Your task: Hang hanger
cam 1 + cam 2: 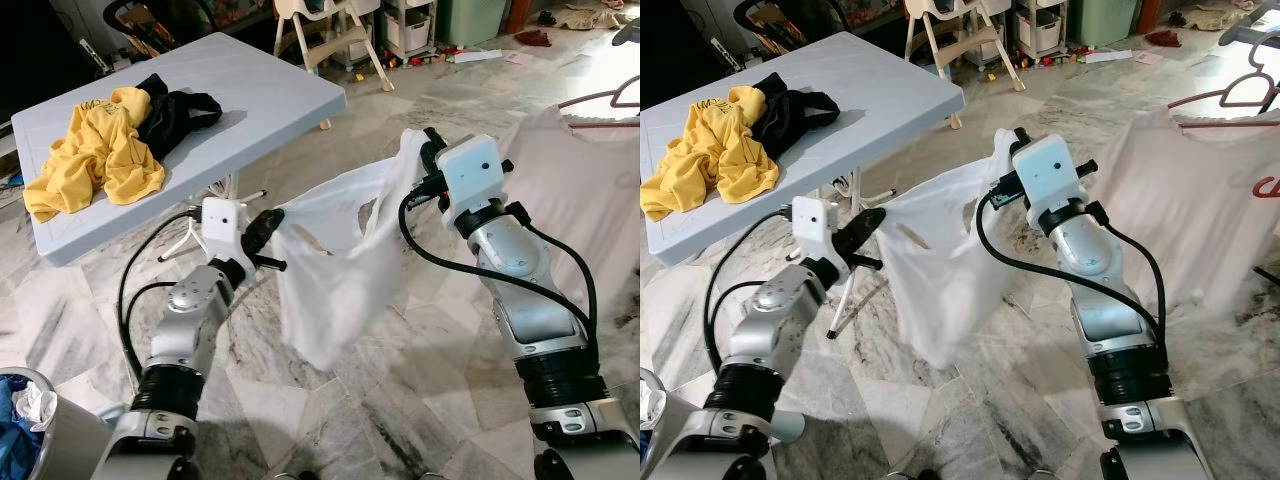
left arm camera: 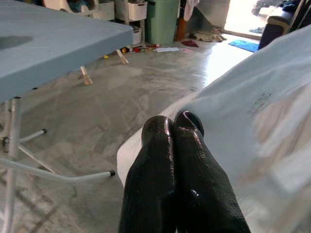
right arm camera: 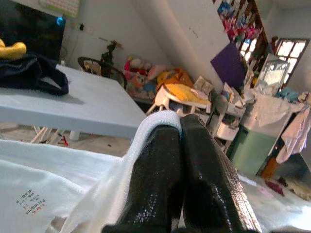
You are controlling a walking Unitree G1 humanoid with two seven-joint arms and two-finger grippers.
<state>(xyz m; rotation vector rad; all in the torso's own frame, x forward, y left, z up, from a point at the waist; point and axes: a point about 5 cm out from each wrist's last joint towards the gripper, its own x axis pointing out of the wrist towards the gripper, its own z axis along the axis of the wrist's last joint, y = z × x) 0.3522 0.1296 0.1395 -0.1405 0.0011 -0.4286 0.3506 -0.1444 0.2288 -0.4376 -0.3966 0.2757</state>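
Both end effectors, left (image 1: 268,232) and right (image 1: 425,150), clamp white shirt (image 1: 335,270) edges above open floor (image 1: 400,350).

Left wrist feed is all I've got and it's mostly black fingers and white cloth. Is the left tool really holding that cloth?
Observer: Yes. The left tool is shut on one edge of a white shirt, which hangs above the floor.
Operator: What about the other edge?
Observer: The right tool pinches it, higher up, so the shirt is stretched between both arms.
Operator: Any hanger near?
Observer: A hanger with another white shirt on it hangs to the robot's right.
Operator: What's on the table?
Observer: A yellow shirt and a black garment lie crumpled on the table.
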